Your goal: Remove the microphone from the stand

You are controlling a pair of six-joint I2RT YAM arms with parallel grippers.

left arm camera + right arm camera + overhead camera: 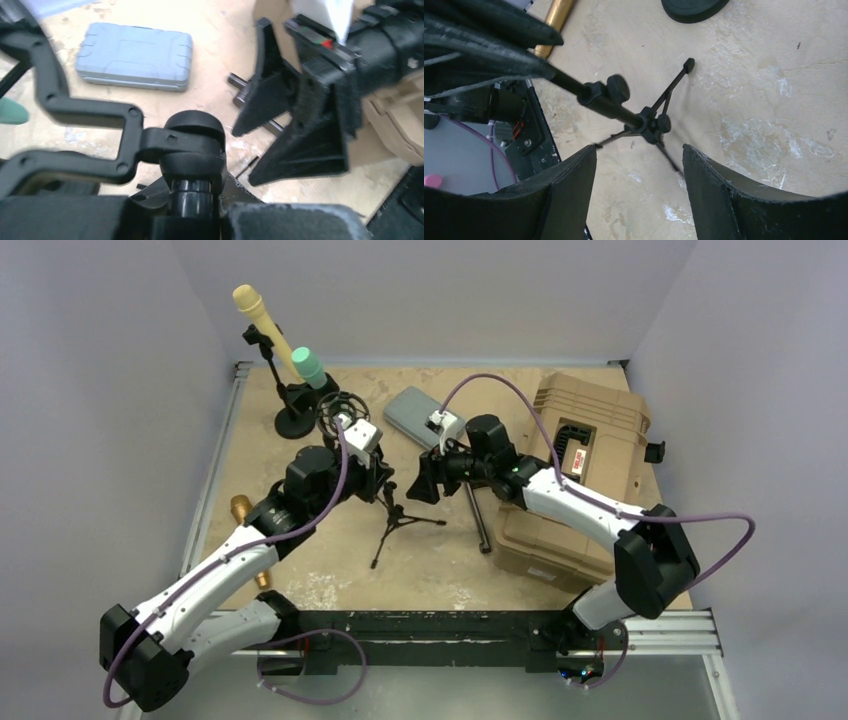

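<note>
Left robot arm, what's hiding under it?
A gold thing pokes out on both sides of the left arm, lying on the table. The arm covers its middle, so what it is cannot be told.

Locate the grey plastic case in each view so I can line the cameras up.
Top external: grey rectangular plastic case lies flat at centre back, just beyond the right gripper.
Left wrist: upper left, lid up.
Right wrist: not in it.
Shared landmark: the right gripper's open jaws, right of centre in left wrist, along the bottom edge in right wrist.
</note>
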